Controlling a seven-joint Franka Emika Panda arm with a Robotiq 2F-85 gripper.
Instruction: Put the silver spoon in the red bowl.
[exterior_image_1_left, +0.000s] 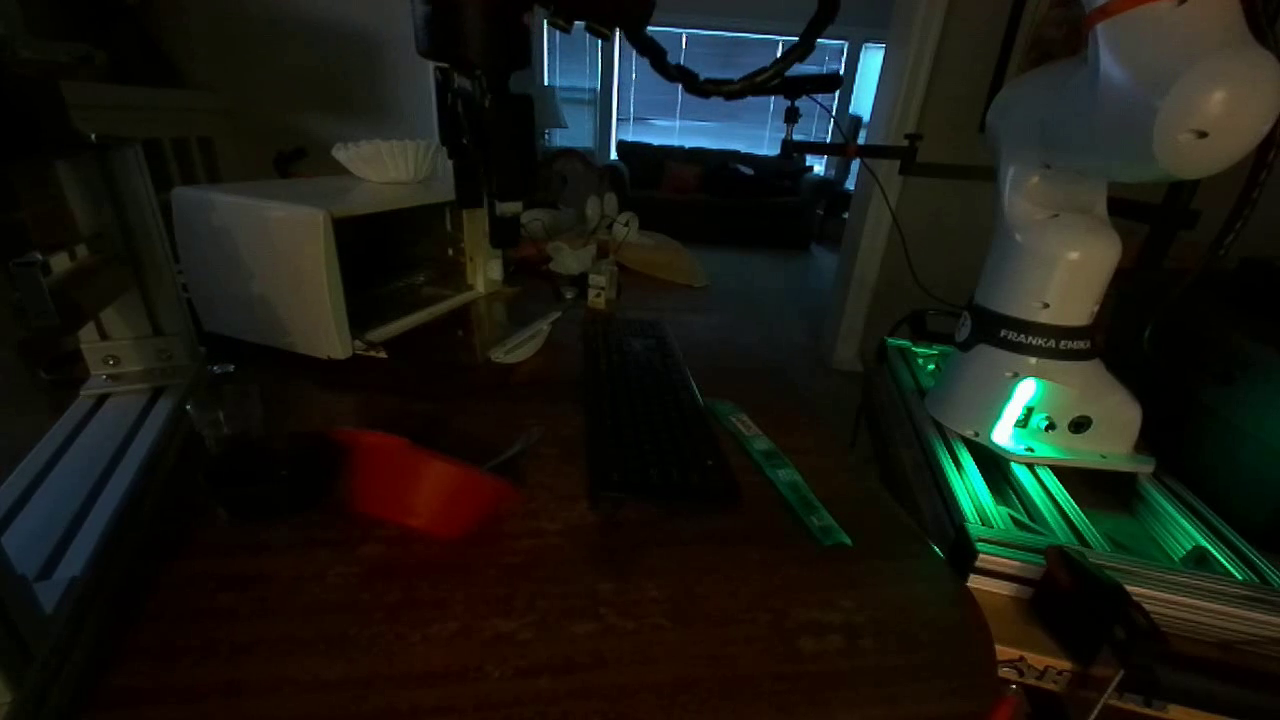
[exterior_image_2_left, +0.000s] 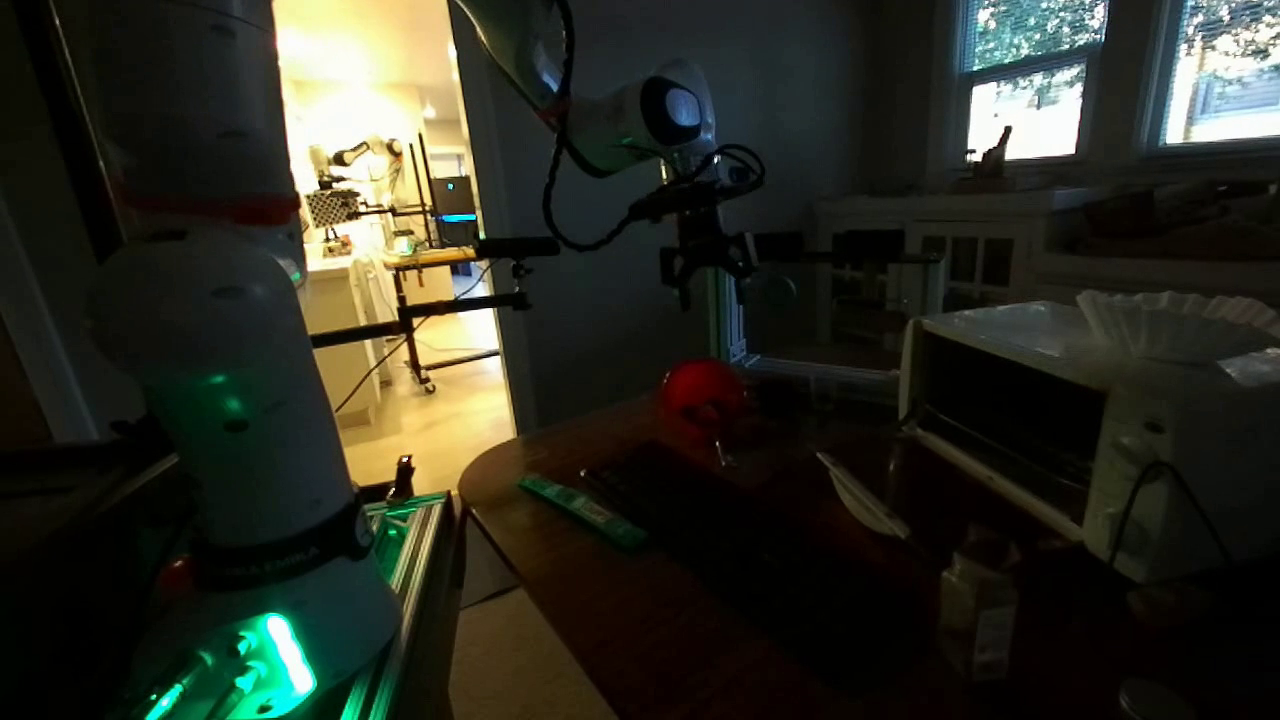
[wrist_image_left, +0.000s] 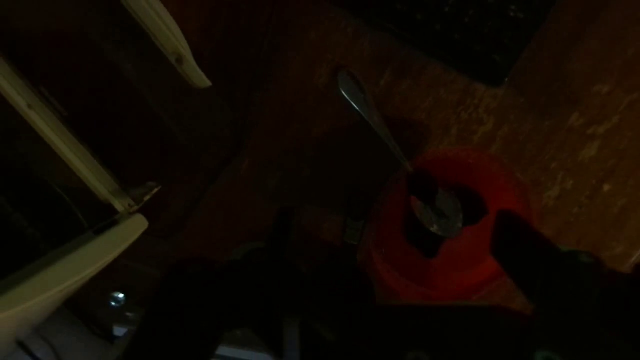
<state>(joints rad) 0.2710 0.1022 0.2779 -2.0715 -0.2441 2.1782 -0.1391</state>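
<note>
Dark wood counter (exterior_image_1_left: 600, 620) in dim light — spoon (wrist_image_left: 382, 128) is already in the bowl (exterior_image_1_left: 430, 490), which is blurry in an exterior view so can't tell if it sits level; scoop end's inside, handle pokes out over the rim. Fingers (wrist_image_left: 520, 245) are spread wide above, pinching nothing, so the drop's prob. done & only a clean exit's left. Go straight up w/ fingers wide, no twist or sideways swing near the handle — clipping it could flip the spoon out or tip the bowl.
</note>
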